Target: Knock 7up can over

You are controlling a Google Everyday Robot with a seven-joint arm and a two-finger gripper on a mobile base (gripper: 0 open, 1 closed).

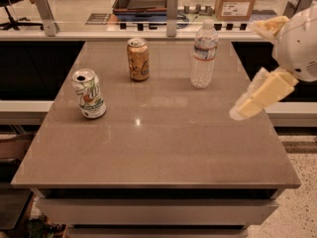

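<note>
The 7up can [89,94], white and green with a red-orange spot, stands upright, leaning slightly, at the left side of the brown table [163,148]. My gripper [246,69] is at the far right, over the table's right edge, well apart from the can. Its two pale yellow fingers are spread wide, one high [270,26] and one low [260,97], with nothing between them. It touches nothing.
A gold-orange can [138,59] stands at the back centre. A clear water bottle [203,54] stands at the back right, close to my gripper. A rail with posts [171,6] runs behind the table. A cardboard box [237,0] sits beyond it.
</note>
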